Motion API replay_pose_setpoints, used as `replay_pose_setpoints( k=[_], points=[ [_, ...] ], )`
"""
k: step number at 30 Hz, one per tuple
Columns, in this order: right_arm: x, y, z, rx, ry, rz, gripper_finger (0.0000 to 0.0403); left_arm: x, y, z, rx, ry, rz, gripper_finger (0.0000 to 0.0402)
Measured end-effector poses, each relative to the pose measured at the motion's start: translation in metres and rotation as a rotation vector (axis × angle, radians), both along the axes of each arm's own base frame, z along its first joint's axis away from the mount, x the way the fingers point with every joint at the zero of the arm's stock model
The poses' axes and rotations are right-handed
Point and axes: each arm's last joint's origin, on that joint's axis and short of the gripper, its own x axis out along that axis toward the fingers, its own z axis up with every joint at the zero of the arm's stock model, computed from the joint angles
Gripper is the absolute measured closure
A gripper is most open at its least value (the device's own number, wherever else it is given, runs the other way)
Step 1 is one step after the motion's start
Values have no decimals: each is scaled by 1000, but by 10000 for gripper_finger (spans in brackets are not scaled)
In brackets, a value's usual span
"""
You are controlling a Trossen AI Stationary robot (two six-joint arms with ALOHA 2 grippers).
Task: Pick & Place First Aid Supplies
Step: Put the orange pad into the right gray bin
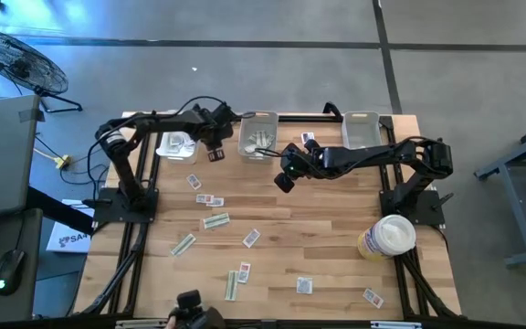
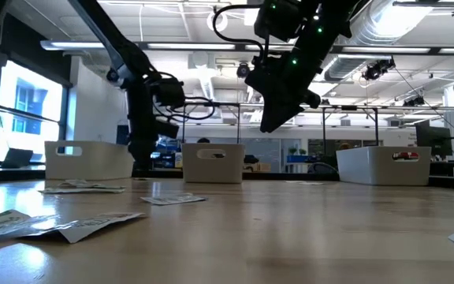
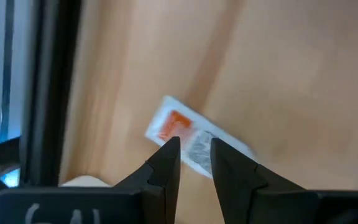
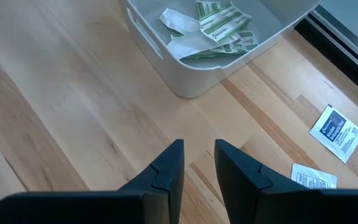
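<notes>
Both end effectors hang released; next, the left end effector [image 3: 194,152] must descend and pinch the red-marked packet [image 3: 188,137].

My two arms are dark, near black, jointed tube links w/ black cables looping off them. Left gripper [image 3: 194,149]: two matte black wedge fingers [image 3: 166,163] tapering to blunt tips, set on a wide black crossbar just behind. Right gripper [image 4: 197,152]: same build. Small green LEDs glow on the right arm's housing, just behind its claw.
</notes>
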Motion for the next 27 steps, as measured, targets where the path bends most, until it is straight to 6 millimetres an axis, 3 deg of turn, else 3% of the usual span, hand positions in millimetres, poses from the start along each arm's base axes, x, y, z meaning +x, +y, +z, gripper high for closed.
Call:
replay_pose_setpoints(
  k=[7, 14, 20, 27],
  points=[
    [0, 0, 0, 0, 2, 1, 320, 5, -13, -1, 27, 122, -138, 316],
    [1, 7, 0, -4, 8, 28, 320, 7, -12, 0, 75, 155, -173, 316],
    [2, 14, 0, -5, 7, 45, 320, 8, -12, -5, 116, 200, -342, 316],
    [2, 18, 0, -7, 8, 56, 320, 8, -11, -5, 125, 201, -348, 316]
  ],
)
